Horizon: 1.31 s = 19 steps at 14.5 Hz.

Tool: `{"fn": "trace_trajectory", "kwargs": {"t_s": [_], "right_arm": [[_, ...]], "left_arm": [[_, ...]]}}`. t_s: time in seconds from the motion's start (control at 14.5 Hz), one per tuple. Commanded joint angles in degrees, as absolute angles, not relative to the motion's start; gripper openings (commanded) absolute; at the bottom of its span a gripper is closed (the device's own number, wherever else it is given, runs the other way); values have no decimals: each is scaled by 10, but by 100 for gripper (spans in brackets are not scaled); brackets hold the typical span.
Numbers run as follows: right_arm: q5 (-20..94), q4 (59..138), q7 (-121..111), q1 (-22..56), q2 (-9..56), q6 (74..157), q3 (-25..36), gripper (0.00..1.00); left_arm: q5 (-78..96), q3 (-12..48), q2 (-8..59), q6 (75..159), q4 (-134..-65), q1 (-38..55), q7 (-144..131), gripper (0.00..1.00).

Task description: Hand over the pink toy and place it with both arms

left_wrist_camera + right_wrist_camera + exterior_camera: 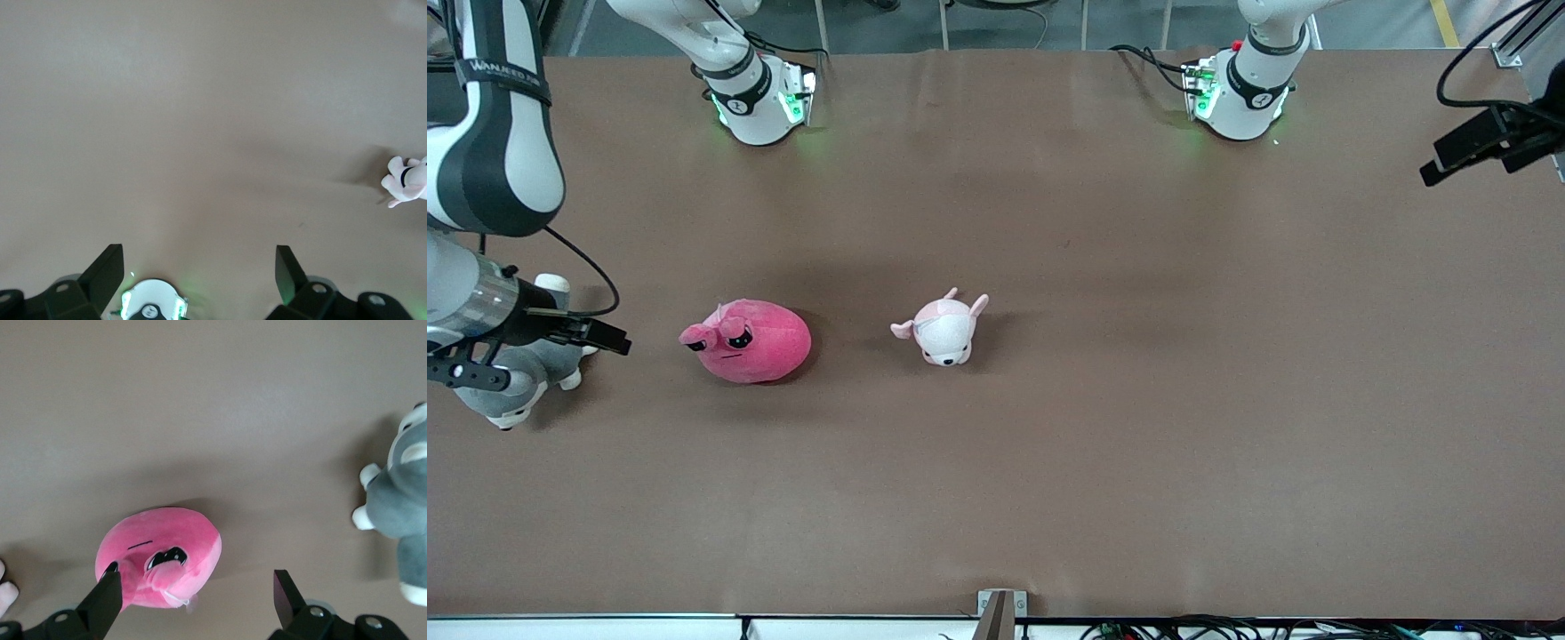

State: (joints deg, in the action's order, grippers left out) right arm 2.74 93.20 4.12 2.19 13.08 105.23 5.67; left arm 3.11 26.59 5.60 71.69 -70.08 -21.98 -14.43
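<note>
**Pink toy on the desk, both sets of jaws spread and empty**

At the right arm's end of the desk [1049,462], the right gripper [600,336] hangs well above the grey-and-white plush dog [516,391], which lies partly under the arm's wrist. In the right wrist view its jaws stand wide apart with nothing between them; the brown desk surface shows in the gap, and one fingertip [107,597] overlaps the edge of the toy below without holding it.

Just beside the dog, toward the middle of the desk, lies the pink toy [749,341]. It rests flat on the desk, its dark droopy eyes and small ears turned toward the right arm's end. It is apart from the gripper and touches no other toy. The right wrist view shows the same pink toy [160,557] lying on the desk with the grey dog [400,500] well apart from it.

Near the middle of the desk sits the smaller pale pink-and-white plush [944,329], apart from the pink toy and about as near the front camera.

At the left arm's end, the left gripper [1467,147] waits, held high near the desk's edge. In the left wrist view its jaws are spread wide over bare desk and grip nothing.
</note>
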Motion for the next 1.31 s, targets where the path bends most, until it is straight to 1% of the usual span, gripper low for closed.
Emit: {"fn": "trace_trajectory", "kwargs": {"t_s": [0.0,0.28,0.69,0.9,0.97,1.03,1.1,1.24], "right_arm": [[8,889,-9,18,129,1009,52,100],[-11,849,-13,16,129,964,51,100],[-15,834,-13,11,142,962,52,100],[-14,829,-11,16,139,956,52,100],[-10,830,-12,14,133,934,51,100],[-6,831,-13,16,121,904,51,100],[-6,835,-13,18,108,894,50,100],[-6,868,-15,17,68,893,50,100]], "left_arm": [[14,271,62,729,-700,-243,-95,100],[-12,270,73,741,-700,-247,-96,100],[-13,271,73,757,-712,-247,-94,100],[-13,271,32,796,-774,-247,-93,100],[-13,270,19,811,-795,-248,-91,100],[-12,270,2,831,-822,-249,-79,100],[-11,268,-17,853,-851,-254,-61,100],[-2,268,-28,868,-869,-279,-27,100]]}}
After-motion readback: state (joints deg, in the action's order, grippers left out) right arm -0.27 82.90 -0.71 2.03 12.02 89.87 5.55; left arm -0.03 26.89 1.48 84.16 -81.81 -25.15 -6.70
